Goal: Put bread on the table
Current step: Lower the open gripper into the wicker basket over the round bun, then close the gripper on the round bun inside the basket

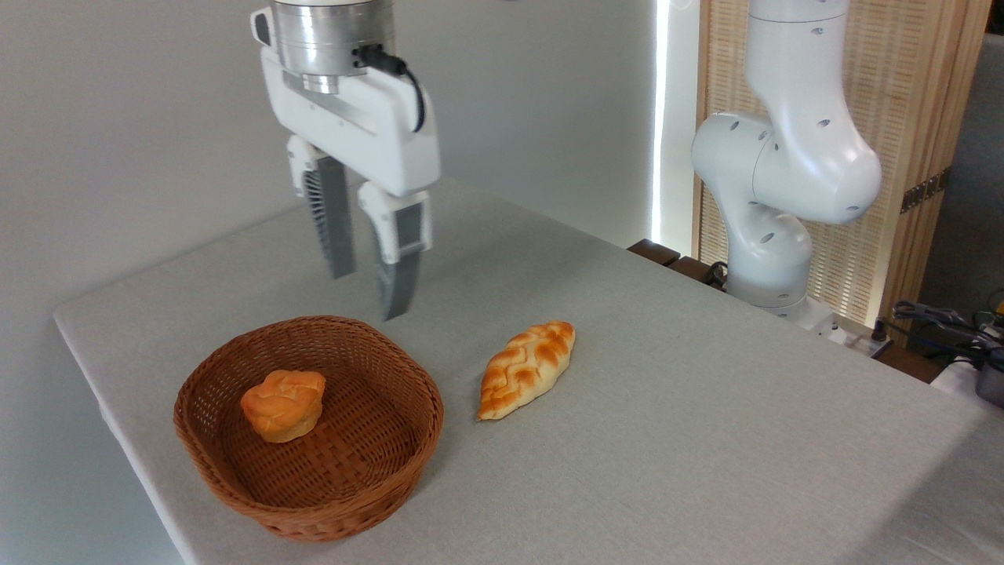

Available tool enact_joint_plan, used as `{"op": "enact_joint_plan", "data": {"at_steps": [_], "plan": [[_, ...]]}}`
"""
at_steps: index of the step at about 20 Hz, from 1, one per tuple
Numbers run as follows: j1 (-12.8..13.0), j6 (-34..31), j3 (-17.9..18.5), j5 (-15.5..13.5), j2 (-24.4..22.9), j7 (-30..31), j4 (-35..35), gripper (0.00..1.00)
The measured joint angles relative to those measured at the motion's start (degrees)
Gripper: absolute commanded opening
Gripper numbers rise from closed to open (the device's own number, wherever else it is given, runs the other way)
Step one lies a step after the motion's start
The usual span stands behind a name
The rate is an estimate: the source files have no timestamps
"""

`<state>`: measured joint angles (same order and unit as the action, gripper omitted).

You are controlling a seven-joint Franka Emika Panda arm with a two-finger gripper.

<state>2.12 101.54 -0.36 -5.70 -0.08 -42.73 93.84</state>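
Observation:
The bread, a small orange-golden bun with a lumpy top, lies inside a brown wicker basket near the front left of the light grey table. My gripper hangs in the air above the basket's far rim, up and to the right of the bread. Its two grey fingers are apart and hold nothing.
A longer braided loaf lies on the table just right of the basket. The arm's white base stands at the table's back right, with cables beyond it. The table's left edge runs close to the basket.

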Motion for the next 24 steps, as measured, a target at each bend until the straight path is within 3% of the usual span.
{"op": "enact_joint_plan", "data": {"at_steps": [3,10,14,18,24], "plan": [[1.2,8.1,-1.3,-1.8,1.7,0.0,1.9,1.00],[6.4,23.6,-4.5,-1.9,8.8,0.0,7.7,1.00],[7.2,25.3,-4.7,-1.2,10.9,-0.2,8.0,1.00],[7.2,25.3,-5.2,4.3,11.0,-0.8,9.5,1.00],[7.3,29.1,-7.0,5.1,12.0,-1.0,11.7,1.00]]}}
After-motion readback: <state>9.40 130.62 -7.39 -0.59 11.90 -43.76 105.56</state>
